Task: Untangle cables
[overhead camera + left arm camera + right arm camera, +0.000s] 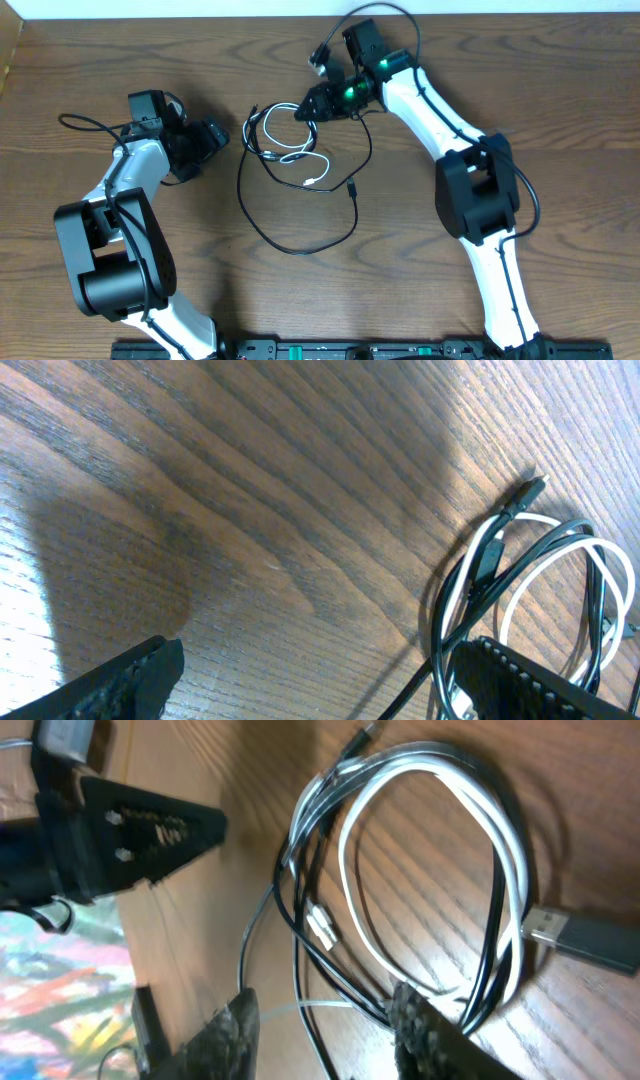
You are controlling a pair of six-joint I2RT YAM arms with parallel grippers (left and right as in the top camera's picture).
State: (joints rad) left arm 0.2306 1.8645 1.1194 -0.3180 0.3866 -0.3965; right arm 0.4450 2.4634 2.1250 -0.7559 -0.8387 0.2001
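Right gripper point(325, 1020) sits half-open over the tangle, with strands below its jaws but nothing pinched. Left gripper point(320, 660) gapes wide and empty just beside it. Black cable point(300, 245) and white cable point(300, 158) lie looped together mid-table point(400, 300). They look light, floppy, probably snaggy. I'd grab by the USB plug point(585, 935). Arm wire point(386, 7) loops nearby.

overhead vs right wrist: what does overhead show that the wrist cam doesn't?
Overhead only: the black cable sweeping out in a wide loop away from the tangle. Right wrist only: a flat USB plug at the tangle's edge, clear enough to identify. Both: black cable and white cable looped together, with the right gripper at the tangle.
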